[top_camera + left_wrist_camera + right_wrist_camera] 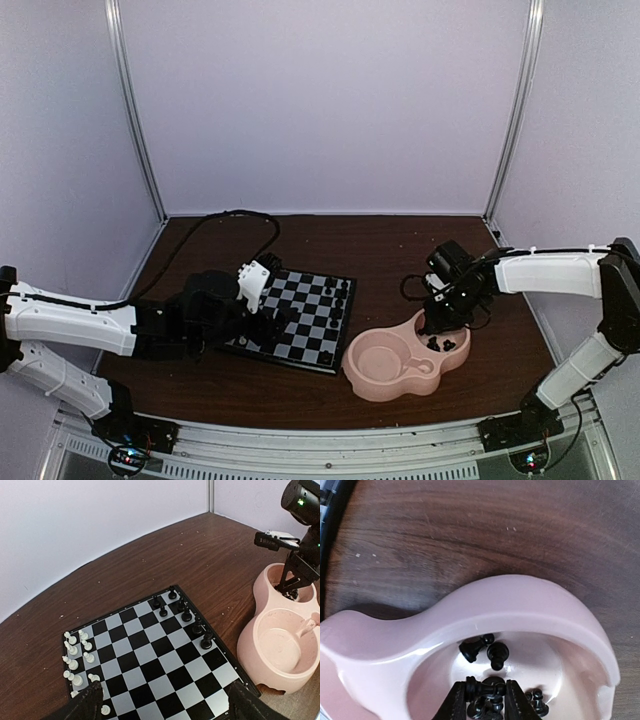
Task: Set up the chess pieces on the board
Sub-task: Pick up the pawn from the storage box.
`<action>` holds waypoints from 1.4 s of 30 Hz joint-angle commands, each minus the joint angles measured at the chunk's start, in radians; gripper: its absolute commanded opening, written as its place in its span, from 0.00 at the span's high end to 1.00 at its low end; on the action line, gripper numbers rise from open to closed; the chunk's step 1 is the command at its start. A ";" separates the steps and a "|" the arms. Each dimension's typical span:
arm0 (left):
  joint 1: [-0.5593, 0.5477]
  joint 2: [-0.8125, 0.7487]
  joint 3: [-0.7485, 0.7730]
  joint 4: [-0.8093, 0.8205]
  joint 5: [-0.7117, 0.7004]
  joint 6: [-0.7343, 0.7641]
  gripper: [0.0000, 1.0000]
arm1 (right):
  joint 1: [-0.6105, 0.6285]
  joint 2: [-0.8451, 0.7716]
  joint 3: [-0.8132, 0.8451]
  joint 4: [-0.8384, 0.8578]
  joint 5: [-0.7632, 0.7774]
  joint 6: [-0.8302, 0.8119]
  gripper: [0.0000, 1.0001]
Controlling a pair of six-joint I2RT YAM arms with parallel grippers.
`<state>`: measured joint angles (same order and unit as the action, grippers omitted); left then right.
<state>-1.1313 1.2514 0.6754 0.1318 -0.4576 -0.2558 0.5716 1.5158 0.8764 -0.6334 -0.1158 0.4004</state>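
1. Pink dish (520, 605), far bowl: our right gripper (486, 702) is down inside it, among loose black chess pieces (492, 655).
2. One black piece (485, 686) lies on its side directly between the fingers (456, 702), its long axis spanning the gap.
3. The jaws are drawn narrow around it. We cannot tell whether they pinch it.
4. Our left gripper (167, 711) hangs wide open and empty over the board (150, 652), at its near edge.
5. We judge the right arm nearer; the standing black pieces (186, 614) line the board edge facing the dish.
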 commanded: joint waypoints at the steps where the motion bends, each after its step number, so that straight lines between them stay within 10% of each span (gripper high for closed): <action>1: 0.003 0.009 0.021 0.032 -0.018 0.013 0.13 | 0.005 -0.073 0.010 -0.012 0.007 0.011 0.84; 26: 0.011 0.014 0.027 0.017 -0.023 -0.039 0.10 | 0.024 -0.130 0.018 -0.030 0.021 -0.023 0.80; 42: 0.096 0.046 0.051 -0.023 0.154 -0.109 0.09 | 0.363 -0.067 0.131 -0.011 0.107 -0.070 0.77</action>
<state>-1.0458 1.2778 0.6830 0.0982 -0.3771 -0.3477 0.8566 1.4174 0.9577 -0.6617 -0.0765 0.3691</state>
